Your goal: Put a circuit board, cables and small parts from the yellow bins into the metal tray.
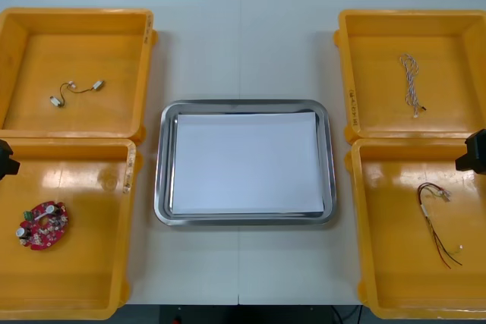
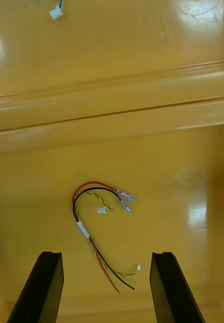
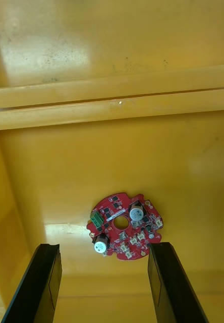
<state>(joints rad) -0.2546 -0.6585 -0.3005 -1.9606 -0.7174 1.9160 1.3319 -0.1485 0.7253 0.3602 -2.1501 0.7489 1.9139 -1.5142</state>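
Your left gripper (image 3: pixel 104 247) hovers with jaws apart over the circuit board (image 3: pixel 124 226), which lies in the yellow bin (image 1: pixel 83 282) left of the metal tray (image 1: pixel 162 187). It's round, red and studded with components. It looks stiff but fragile, so pinch its bare rim. Right of the tray, your right gripper (image 2: pixel 107 255) hovers over a limp red and yellow cable (image 2: pixel 82 228), jaws likewise apart.

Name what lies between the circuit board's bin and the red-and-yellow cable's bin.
Front view: the metal tray, white inside. Left gripper hangs open over the circuit board, right gripper over the cable.
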